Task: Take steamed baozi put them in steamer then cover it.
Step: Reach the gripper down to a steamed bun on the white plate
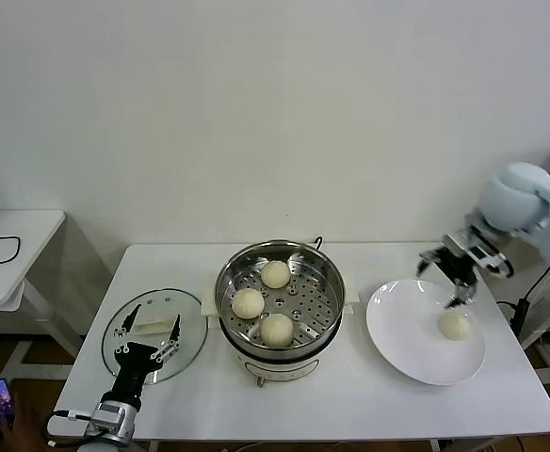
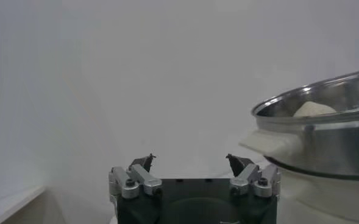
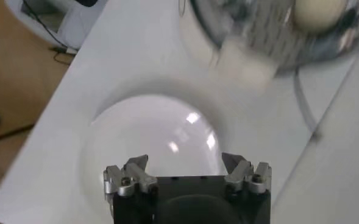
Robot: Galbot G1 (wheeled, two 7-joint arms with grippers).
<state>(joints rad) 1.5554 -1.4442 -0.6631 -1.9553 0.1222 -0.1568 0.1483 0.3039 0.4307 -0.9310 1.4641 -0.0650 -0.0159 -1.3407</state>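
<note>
The steamer (image 1: 324,282) stands mid-table with three steamed baozi on its perforated tray: one at the back (image 1: 275,274), one on the left (image 1: 248,302), one at the front (image 1: 276,330). A fourth baozi (image 1: 454,325) lies on the white plate (image 1: 407,330) at the right. My right gripper (image 1: 444,279) is open and empty, above the plate's far edge, just behind that baozi. The right wrist view shows the right gripper (image 3: 185,163) over the bare plate (image 3: 149,134), with the steamer (image 3: 258,42) beyond. My left gripper (image 1: 151,325) is open over the glass lid (image 1: 188,348).
The glass lid lies flat on the table left of the steamer. The left wrist view shows the left gripper (image 2: 191,161) open, with the steamer's wall (image 2: 325,143) and one baozi (image 2: 313,109) to the side. A side table (image 1: 11,254) stands at the far left.
</note>
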